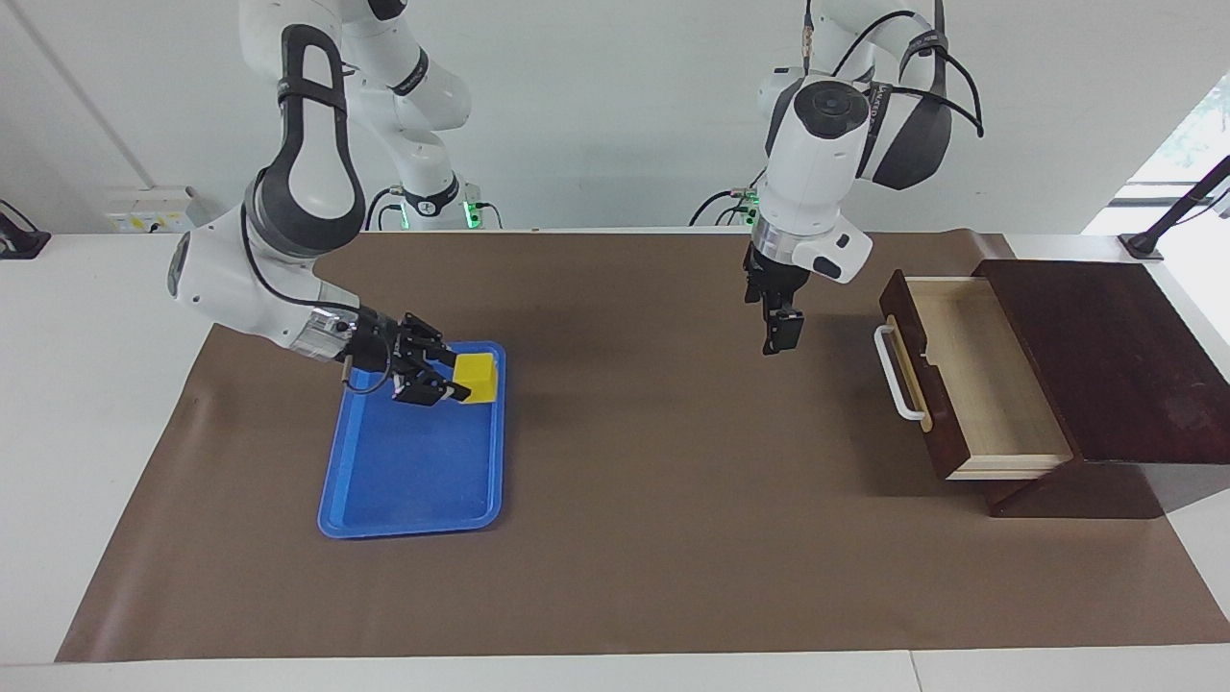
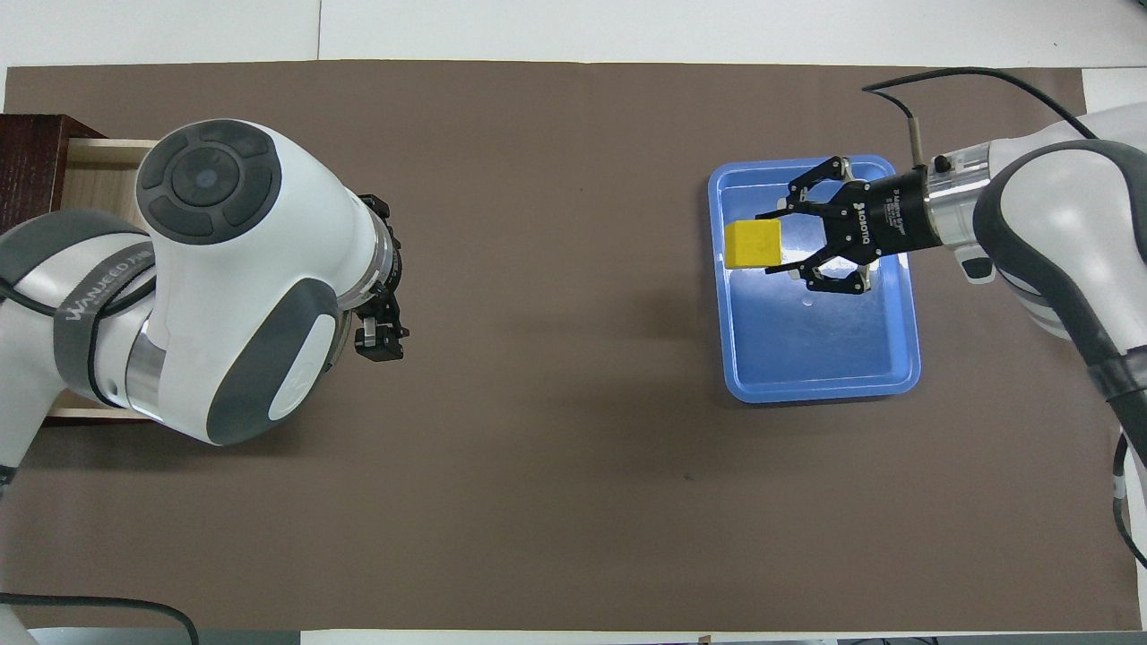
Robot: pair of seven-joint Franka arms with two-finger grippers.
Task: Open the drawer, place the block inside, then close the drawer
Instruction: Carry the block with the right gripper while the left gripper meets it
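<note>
While the dark brown wooden drawer (image 1: 971,380) with its white bar handle (image 1: 897,373) stands pulled out at the left arm's end of the table, its pale interior empty, your step in hand is the pick-up at the other end. Your right gripper (image 1: 459,383) reaches low over the blue rectangular plastic tray (image 1: 413,481), its fingers closed on the small bright yellow cube block (image 1: 477,376); in the overhead view the block sits at about nine o'clock from the gripper, in the tray's corner farthest from the robots and toward the drawer's end. The pads already touch the block. Hold the block between the fingers, keep them level with its flat faces, and mind the tray's raised rim (image 2: 715,242) just beside it, since a fingertip catching there would likely shove the tray across the brown mat (image 1: 615,538). Keep the grip closed and lift straight up. Your left gripper (image 1: 780,336) waits in the air over the mat just beside the drawer front, its fingers wide open, holding nothing.
</note>
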